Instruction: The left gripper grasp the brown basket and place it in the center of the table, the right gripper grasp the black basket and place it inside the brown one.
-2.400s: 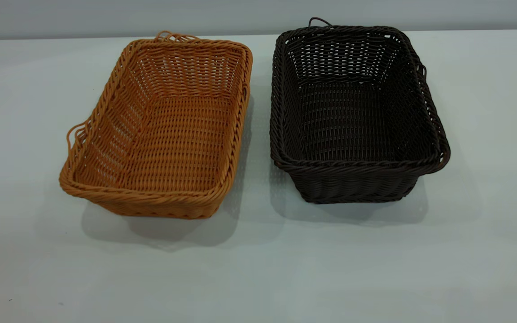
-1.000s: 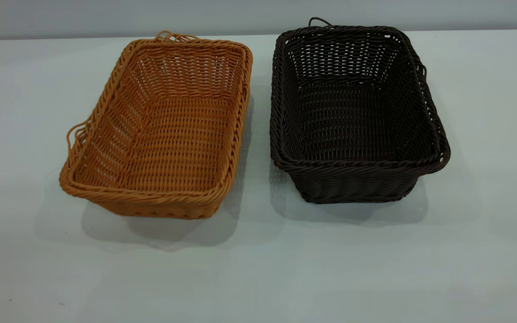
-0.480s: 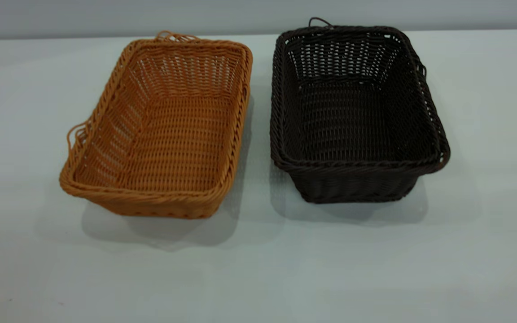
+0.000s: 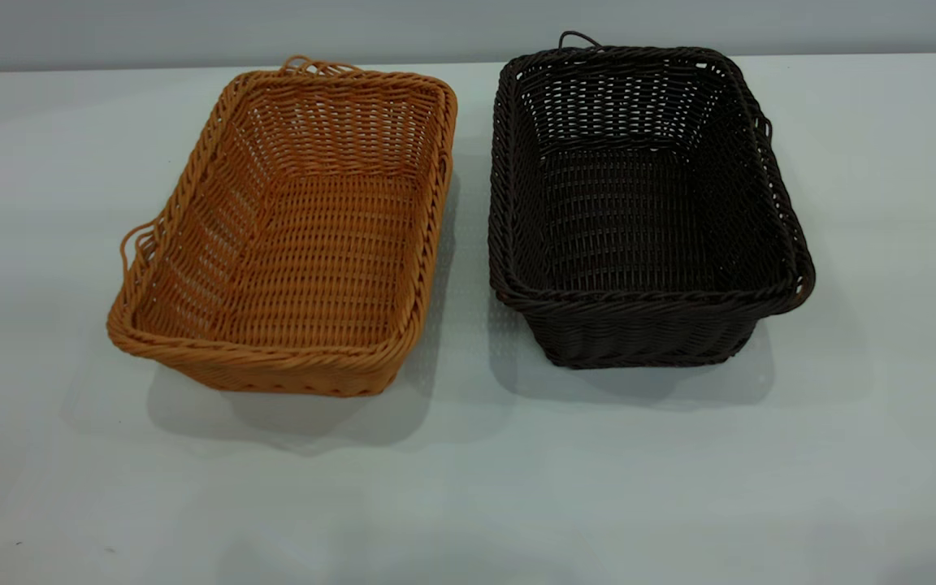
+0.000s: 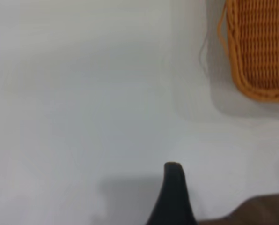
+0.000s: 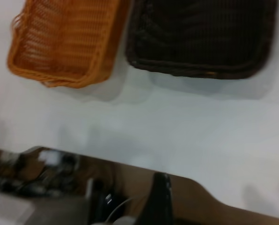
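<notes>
The brown basket (image 4: 297, 236) stands on the table (image 4: 468, 471) at the left, long side running away from the camera. The black basket (image 4: 639, 203) stands beside it on the right, a narrow gap between them. Both are upright and empty. Neither gripper shows in the exterior view. In the left wrist view one black finger (image 5: 173, 197) of my left gripper (image 5: 221, 187) hangs over bare table, well apart from the brown basket's corner (image 5: 261, 51). In the right wrist view one finger (image 6: 161, 199) of my right gripper (image 6: 200, 190) is over the table's near edge, far from both baskets (image 6: 202, 37). Both grippers are open and empty.
The table's brown front edge (image 6: 209, 206) and clutter with cables (image 6: 41, 180) beyond it show in the right wrist view. White tabletop stretches in front of the baskets and at both sides. A grey wall (image 4: 273, 28) runs behind the table.
</notes>
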Controlling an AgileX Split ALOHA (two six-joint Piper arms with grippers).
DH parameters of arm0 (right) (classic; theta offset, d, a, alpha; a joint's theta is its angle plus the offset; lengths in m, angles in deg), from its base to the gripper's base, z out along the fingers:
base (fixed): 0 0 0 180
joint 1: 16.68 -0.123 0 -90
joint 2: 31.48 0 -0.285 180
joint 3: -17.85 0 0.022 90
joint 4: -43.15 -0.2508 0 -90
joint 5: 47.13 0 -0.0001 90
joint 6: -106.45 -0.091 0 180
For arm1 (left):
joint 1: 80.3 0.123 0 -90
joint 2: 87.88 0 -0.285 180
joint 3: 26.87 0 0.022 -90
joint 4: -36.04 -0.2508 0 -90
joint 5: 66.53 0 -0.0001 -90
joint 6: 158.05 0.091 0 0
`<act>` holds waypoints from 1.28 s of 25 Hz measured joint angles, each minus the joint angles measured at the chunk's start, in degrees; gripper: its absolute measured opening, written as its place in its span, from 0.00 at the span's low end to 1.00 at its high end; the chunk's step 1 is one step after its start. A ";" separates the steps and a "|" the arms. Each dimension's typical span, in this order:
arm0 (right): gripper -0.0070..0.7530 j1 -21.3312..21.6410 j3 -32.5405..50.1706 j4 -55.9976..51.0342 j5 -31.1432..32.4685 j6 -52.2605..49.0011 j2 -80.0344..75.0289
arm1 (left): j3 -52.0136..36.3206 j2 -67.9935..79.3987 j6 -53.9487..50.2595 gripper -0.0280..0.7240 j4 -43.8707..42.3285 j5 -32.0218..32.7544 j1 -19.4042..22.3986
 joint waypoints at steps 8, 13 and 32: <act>0.80 -11.25 -1.25 -10.70 -9.60 10.79 -29.53 | 10.00 16.65 1.93 0.77 0.29 -8.08 0.00; 0.79 -21.72 -5.71 -13.72 -19.80 1.83 -43.35 | 13.67 21.48 1.98 0.77 0.29 -9.64 0.00; 0.79 -23.13 -17.87 -63.42 -27.23 -15.65 -74.52 | 14.26 23.47 1.98 0.77 0.29 -11.19 0.00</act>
